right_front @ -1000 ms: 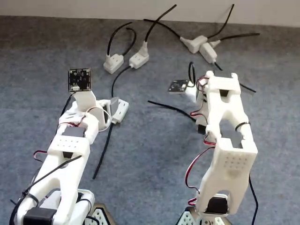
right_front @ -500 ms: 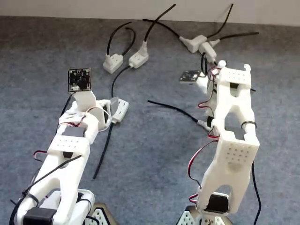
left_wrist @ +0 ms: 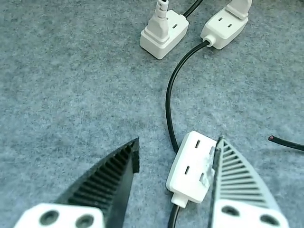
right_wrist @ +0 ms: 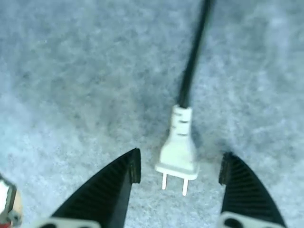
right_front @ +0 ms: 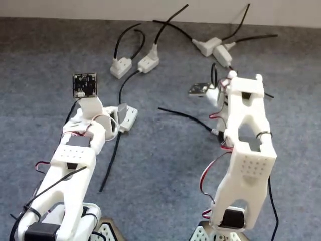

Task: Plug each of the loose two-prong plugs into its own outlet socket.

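Plug (right_wrist: 180, 142) lies flat on the carpet (right_front: 165, 165) at right, under the right arm's wrist. Its prongs point back toward the arm and its cord (right_wrist: 192, 57) runs off far. Right gripper (right_wrist: 182, 155) hangs over it, jaws spread, one finger on each side of the body and neither touching. Reads as lined up to pinch across the plug body, which would leave the prongs free for insertion.

Socket (left_wrist: 191, 166) sits left of centre, slots up, with a black cord leaving its near end. Left gripper (left_wrist: 178, 141) is spread too. One finger is right at the socket's edge, and the other is well apart on bare carpet. My read: it's staged to brace the socket so it doesn't skate when the plug goes in. Neither gripper holds anything.

Far left, two more sockets (right_front: 120, 68) (right_front: 149, 63) each look occupied already. Far right, two white pieces (right_front: 215, 50) lie touching; can't tell if they're mated.

Judgement: this plug and socket are the unmated pair, and they're well apart. The plug needs a pick, a carry left and a turn to prongs-down. Risk: a skewed pinch misaligns the prongs with the slots.
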